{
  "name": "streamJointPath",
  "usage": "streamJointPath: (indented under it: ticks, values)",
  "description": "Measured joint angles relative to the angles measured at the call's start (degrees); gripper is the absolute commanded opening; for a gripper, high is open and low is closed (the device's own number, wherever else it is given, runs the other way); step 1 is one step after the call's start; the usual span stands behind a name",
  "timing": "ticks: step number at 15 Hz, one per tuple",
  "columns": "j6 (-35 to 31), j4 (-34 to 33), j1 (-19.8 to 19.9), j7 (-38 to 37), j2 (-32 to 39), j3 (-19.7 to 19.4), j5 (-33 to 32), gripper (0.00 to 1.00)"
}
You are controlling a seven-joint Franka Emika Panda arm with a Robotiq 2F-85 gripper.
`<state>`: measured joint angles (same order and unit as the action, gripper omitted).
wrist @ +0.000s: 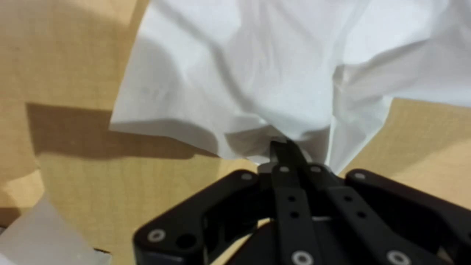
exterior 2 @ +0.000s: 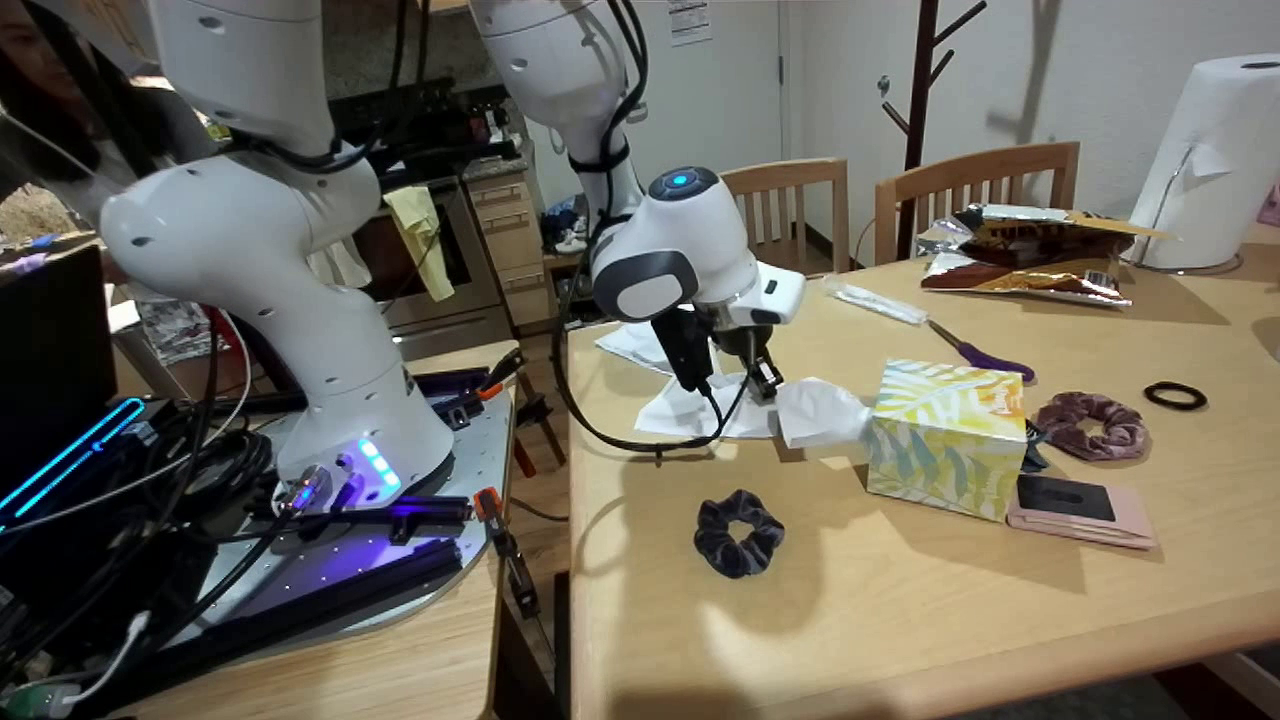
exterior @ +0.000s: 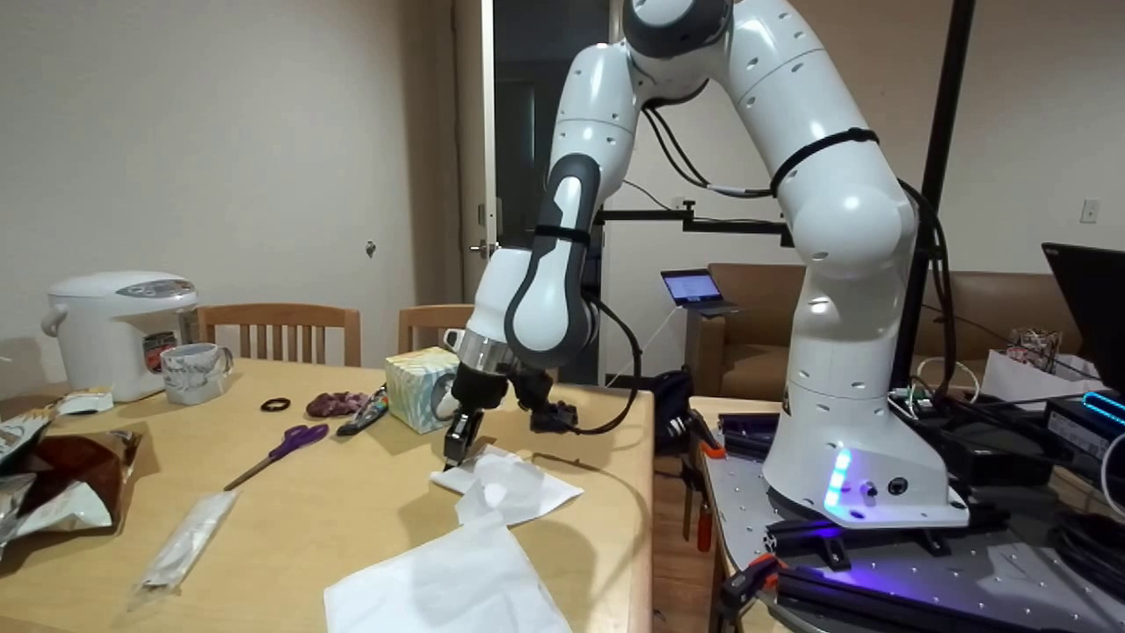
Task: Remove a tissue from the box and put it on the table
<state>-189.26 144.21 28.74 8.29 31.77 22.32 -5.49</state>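
Black jaws clamp a creased white paper tissue [wrist: 254,77] near the robot-side edge of the light-brown wooden surface [exterior: 356,488]; only an exterior view shows us a cylindrical white paper-towel roll [exterior 2: 1200,170].

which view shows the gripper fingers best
The wrist view: the gripper is up close there, its fingers plainly shut on the edge of a tissue. Both exterior views show the fingers only small and dark, pointed down at that tissue.
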Motion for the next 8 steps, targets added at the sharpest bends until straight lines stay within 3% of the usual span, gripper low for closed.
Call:
streamJointPath:
  ticks: [5, 8]
  values:
    - [1.1, -0.2, 0.5, 0.2, -0.4, -0.9, -3.6, 0.0]
    - [3.9, -4.9, -0.8, 1.7, -0.3, -1.2, -6.3, 0.0]
